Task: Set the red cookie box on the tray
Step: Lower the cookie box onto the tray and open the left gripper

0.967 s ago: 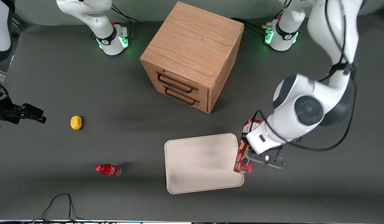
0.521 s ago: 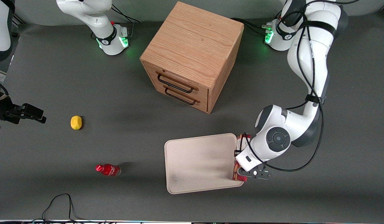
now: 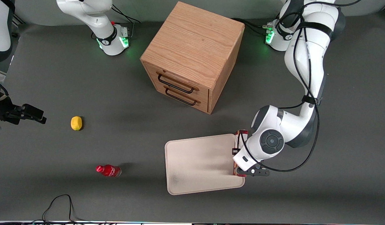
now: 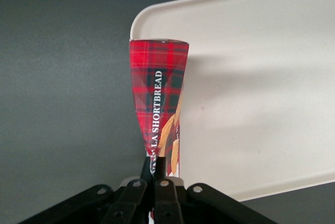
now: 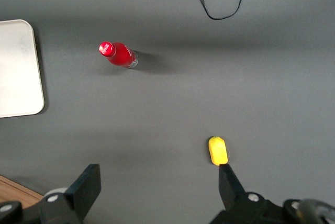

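Front view: the red cookie box (image 3: 238, 141) shows only as a thin red strip with a white patch, the rest covered by the working arm's wrist. It runs along the short edge of the tray (image 3: 198, 165) toward the working arm's end of the table, over the rim. The gripper (image 3: 242, 172) sits back from the end of the box nearer the front camera, raised above the table by the middle of the tray's short edge. The tray is a flat, pale cream rectangle with rounded corners, a low rim and a faint grey smudge. Farther from the camera than the tray stands a wooden drawer cabinet (image 3: 192, 56) with visible oak grain and two dark wire handles. Toward the parked arm's end from the tray lie a small red bottle (image 3: 108, 170) and, farther still, a yellow lemon (image 3: 76, 123), all on a matte grey table (image 3: 86, 193).

Left wrist view: the box (image 4: 158, 96) is a red tartan carton with white lettering reading "SHORTBREAD" and brown cookie pictures along one side. The gripper (image 4: 155, 174) pinches it, black fingers (image 4: 160, 170) pressed together on the carton, which narrows to a crease where they clamp it. The box stretches away from the fingers along the tray's (image 4: 261, 88) edge to a rounded corner.

Right wrist view: the tray's (image 5: 18, 69) smooth cream end is nearest the red-capped bottle (image 5: 118, 55), with the lemon (image 5: 218, 150) well apart from both.
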